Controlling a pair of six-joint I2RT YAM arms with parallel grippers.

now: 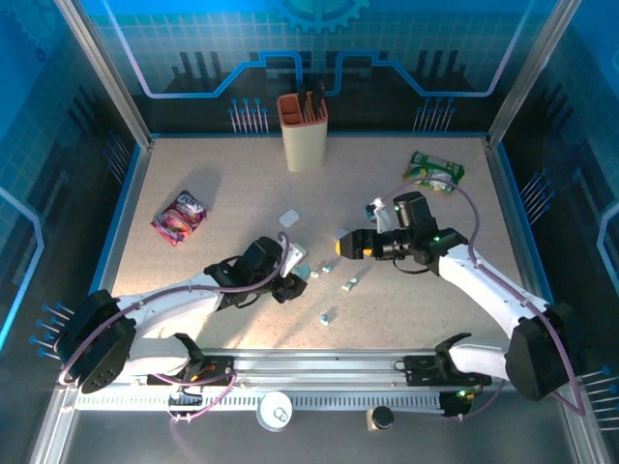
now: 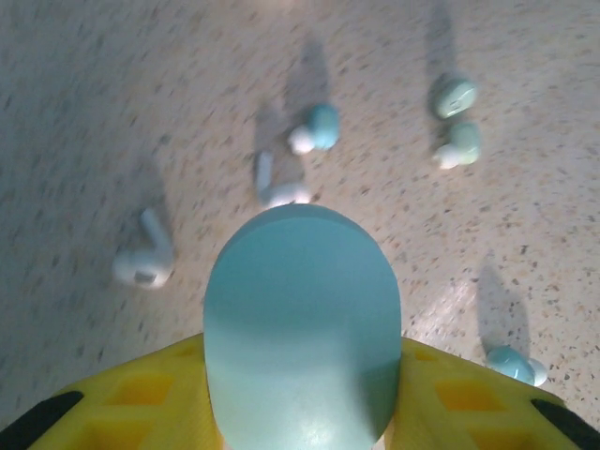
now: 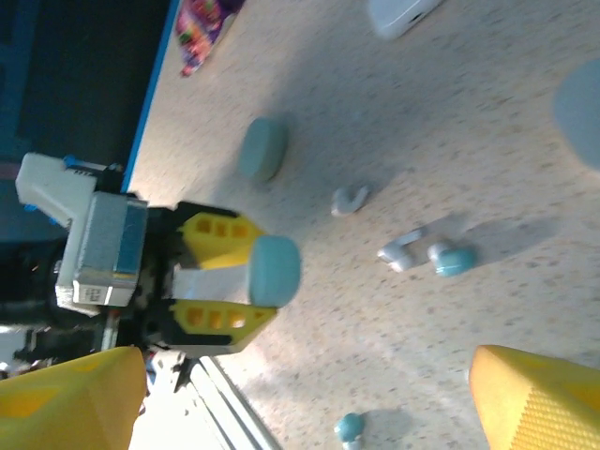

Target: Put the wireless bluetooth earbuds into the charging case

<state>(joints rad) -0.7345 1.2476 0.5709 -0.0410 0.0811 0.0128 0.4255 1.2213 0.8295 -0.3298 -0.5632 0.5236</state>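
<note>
Earbuds (image 2: 314,131) lie scattered on the table (image 2: 94,84) just ahead of the left claw (image 2: 302,398), which grips the teal case (image 2: 302,300); right claw (image 3: 305,398) is wide and empty, so hold case level and bring the right claw to it to open it.

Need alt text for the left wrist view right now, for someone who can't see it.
The left hand grips a pale teal charging case between yellow fingers, in the lower centre. Beyond it, several white and teal earbuds lie scattered on the speckled table.
</note>
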